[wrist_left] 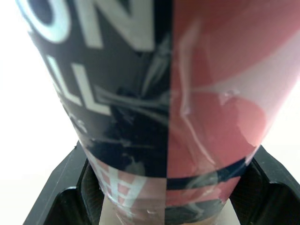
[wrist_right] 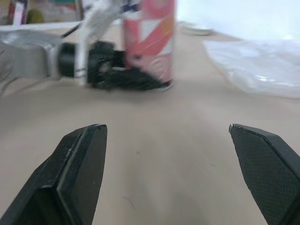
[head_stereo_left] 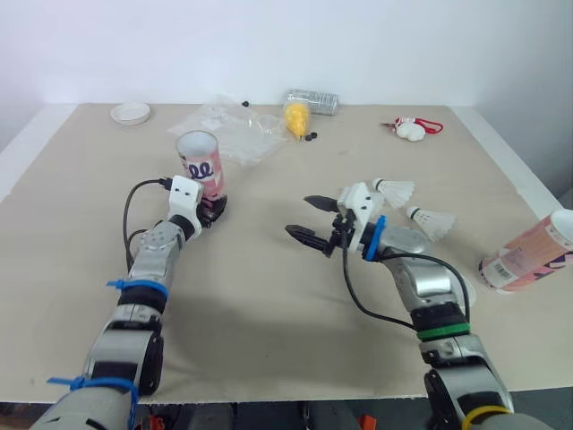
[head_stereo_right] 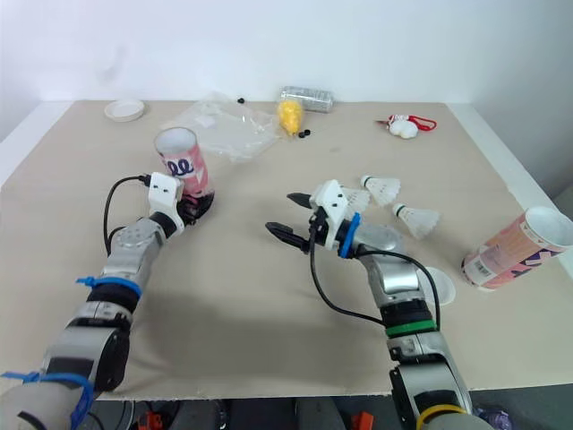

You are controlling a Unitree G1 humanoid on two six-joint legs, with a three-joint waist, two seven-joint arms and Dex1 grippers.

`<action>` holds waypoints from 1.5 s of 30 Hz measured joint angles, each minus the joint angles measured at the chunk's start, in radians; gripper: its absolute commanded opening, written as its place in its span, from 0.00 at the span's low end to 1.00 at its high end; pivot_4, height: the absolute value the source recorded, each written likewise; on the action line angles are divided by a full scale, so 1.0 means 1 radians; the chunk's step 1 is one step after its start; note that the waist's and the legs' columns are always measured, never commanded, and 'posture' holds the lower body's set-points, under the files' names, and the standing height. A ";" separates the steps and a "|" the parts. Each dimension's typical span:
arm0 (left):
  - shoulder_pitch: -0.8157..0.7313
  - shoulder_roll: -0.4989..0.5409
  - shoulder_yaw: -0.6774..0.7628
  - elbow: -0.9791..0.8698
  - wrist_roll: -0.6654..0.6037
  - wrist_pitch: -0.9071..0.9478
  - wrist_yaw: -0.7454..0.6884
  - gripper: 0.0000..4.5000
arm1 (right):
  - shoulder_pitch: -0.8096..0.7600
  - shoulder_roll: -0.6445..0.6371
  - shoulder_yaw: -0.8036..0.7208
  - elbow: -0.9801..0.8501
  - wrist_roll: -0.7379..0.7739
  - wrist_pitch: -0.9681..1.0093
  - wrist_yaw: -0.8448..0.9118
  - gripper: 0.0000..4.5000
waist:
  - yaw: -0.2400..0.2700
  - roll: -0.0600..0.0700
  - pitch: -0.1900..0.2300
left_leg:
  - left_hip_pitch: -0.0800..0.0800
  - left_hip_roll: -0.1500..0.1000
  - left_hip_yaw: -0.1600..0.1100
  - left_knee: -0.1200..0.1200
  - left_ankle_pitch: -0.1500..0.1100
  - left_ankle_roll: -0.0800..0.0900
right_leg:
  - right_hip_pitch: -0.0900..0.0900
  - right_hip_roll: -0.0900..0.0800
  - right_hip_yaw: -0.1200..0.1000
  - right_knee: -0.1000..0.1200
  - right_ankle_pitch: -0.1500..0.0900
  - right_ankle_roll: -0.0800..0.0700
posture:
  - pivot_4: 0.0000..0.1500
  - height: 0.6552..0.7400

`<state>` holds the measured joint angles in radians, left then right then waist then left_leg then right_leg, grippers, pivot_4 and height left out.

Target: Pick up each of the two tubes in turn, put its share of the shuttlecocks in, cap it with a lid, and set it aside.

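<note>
Left eye view: left gripper [head_stereo_left: 213,209] tight around standing tube [head_stereo_left: 201,163]

Bright, even, diffuse light from above washes the beige table [head_stereo_left: 269,340], leaving only faint soft shadows tight under the nearer shuttlecock [head_stereo_left: 431,220] and the right-hand tube [head_stereo_left: 528,255], while the clear plastic bag [head_stereo_left: 237,134] near the far edge glints and the glossy wrap of the held tube [wrist_left: 206,93] carries streaks of glare.
</note>
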<state>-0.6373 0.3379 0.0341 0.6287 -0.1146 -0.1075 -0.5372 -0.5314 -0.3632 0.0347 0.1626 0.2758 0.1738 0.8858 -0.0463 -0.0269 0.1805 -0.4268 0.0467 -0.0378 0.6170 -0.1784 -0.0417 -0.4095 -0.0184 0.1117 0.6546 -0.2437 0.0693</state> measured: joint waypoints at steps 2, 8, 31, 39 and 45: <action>0.103 0.043 -0.047 -0.194 -0.004 0.026 -0.093 0.68 | 0.068 -0.021 -0.025 -0.106 0.012 0.051 -0.043 1.00 | 0.000 0.000 0.000 | 0.000 0.000 0.000 0.000 0.000 0.000 | 0.000 0.000 0.000 0.000 0.000 0.000 | 1.00 1.00; 0.228 0.155 -0.131 -0.522 -0.063 0.121 -0.322 0.68 | 0.243 -0.040 -0.081 -0.390 0.061 0.238 -0.183 1.00 | 0.000 0.000 0.000 | 0.001 0.000 0.000 0.001 0.000 0.000 | 0.001 0.000 0.000 0.000 -0.003 0.002 | 1.00 1.00; -0.025 0.307 -0.439 -0.561 0.017 0.252 -0.850 0.68 | 0.294 -0.015 -0.111 -0.460 0.052 0.376 -0.448 1.00 | -0.002 0.000 0.000 | 0.001 0.001 0.001 0.001 0.003 0.004 | 0.001 0.001 0.000 0.000 -0.003 0.003 | 1.00 1.00; -0.032 0.292 -0.440 -0.568 0.035 0.274 -0.843 0.68 | 0.142 0.024 -0.110 -0.252 -0.021 0.329 -0.519 1.00 | -0.001 0.000 0.000 | 0.002 0.001 0.001 0.003 0.004 0.005 | 0.001 0.001 0.000 0.000 -0.002 0.002 | 1.00 1.00; -0.031 0.294 -0.436 -0.587 0.036 0.307 -0.840 0.68 | 0.057 0.044 -0.113 -0.079 -0.046 0.286 -0.534 1.00 | -0.002 0.000 0.000 | 0.001 0.001 0.001 0.002 0.004 0.005 | 0.001 0.001 0.000 0.000 -0.001 0.004 | 1.00 1.00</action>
<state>-0.6685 0.6317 -0.4018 0.0414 -0.0790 0.1999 -1.3770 -0.4743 -0.3196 -0.0787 0.0833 0.2300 0.4597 0.3516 -0.0481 -0.0267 0.1804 -0.4255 0.0476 -0.0371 0.6188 -0.1744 -0.0366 -0.4086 -0.0176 0.1116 0.6548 -0.2447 0.0735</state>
